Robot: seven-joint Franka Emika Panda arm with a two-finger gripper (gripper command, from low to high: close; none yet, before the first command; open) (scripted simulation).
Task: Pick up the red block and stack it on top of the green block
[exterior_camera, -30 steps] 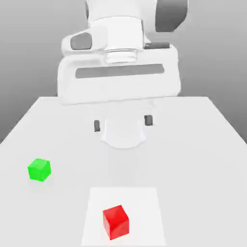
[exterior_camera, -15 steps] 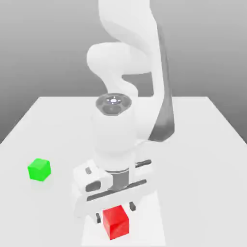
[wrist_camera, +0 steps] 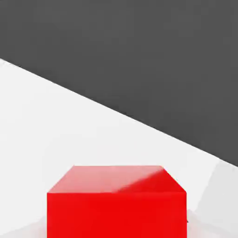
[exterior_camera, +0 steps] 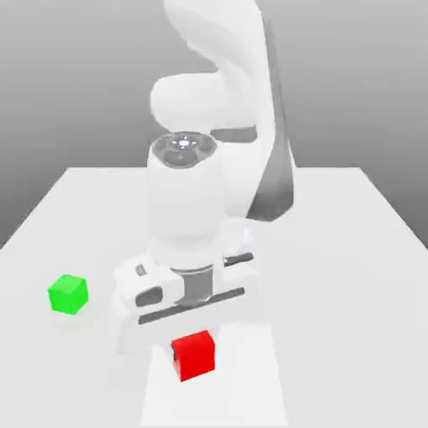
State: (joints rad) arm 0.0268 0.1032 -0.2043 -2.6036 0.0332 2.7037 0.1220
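The small glossy red cube (exterior_camera: 194, 356) is gripped by the pincer (exterior_camera: 193, 355), above the flat white square (exterior_camera: 247, 376); the small bright green cube (exterior_camera: 68, 294) sits apart on the pale table (exterior_camera: 351, 292), toward the exterior view's left of the square; the white arm (exterior_camera: 185, 201) reaches down over the red cube, hand slightly slanted.

Note bright, plain red on the small glossy solid cube (exterior_camera: 194, 357); in the hand view, read full red on one face, paler pinkish red on another, split by a diagonal into a deeper red patch. Log vivid plain green on the small solid cube (exterior_camera: 68, 294). Record white with dark grey panels on the smooth robot arm (exterior_camera: 184, 201), pale grey on the broad flat tabletop (exterior_camera: 334, 276), near-white on the flat square patch (exterior_camera: 251, 384).
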